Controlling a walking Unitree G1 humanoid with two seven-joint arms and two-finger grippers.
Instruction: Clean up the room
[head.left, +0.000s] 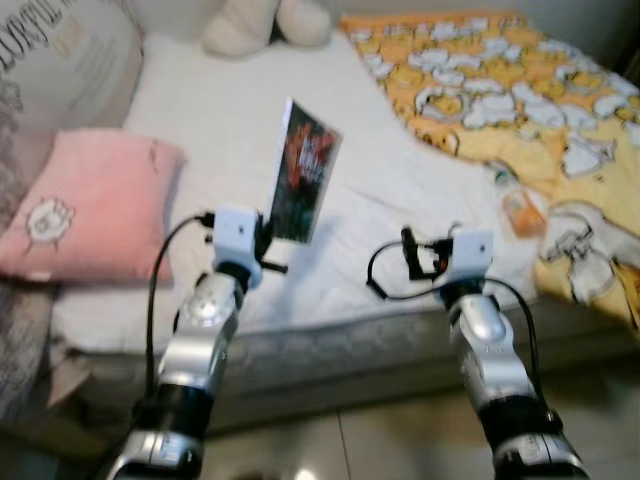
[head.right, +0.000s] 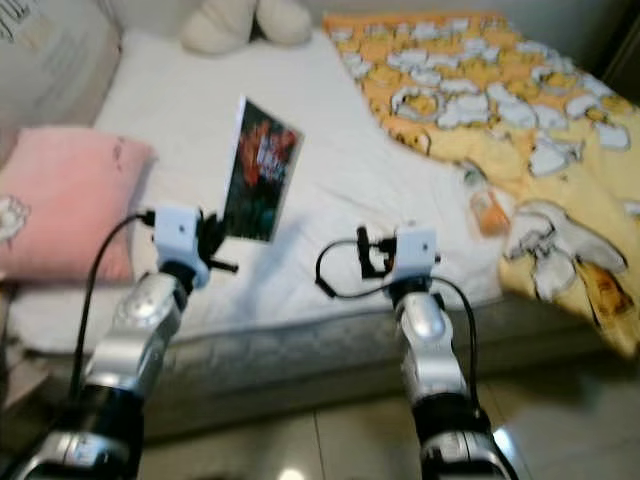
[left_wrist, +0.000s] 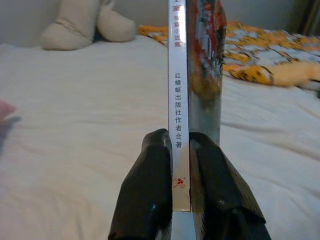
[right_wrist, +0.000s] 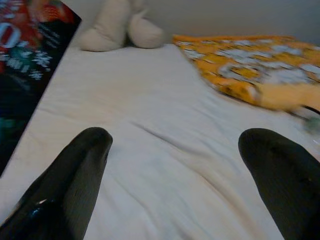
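A thin book (head.left: 303, 172) with a dark red-and-black cover stands upright in the air above the white bed (head.left: 240, 130). My left gripper (head.left: 268, 243) is shut on its lower edge; the left wrist view shows the white spine (left_wrist: 178, 100) pinched between the two black fingers (left_wrist: 150, 195). My right gripper (head.left: 408, 256) hovers over the bed's front edge, open, with nothing between its fingers (right_wrist: 75, 180). A small orange bottle (head.left: 522, 208) lies on the sheet beside the yellow blanket (head.left: 500, 80).
A pink pillow (head.left: 90, 205) lies at the bed's left side. A cream plush toy (head.left: 265, 25) sits at the far end. A grey printed cushion (head.left: 60, 60) leans at the far left. Tiled floor (head.left: 350, 440) runs below the mattress edge.
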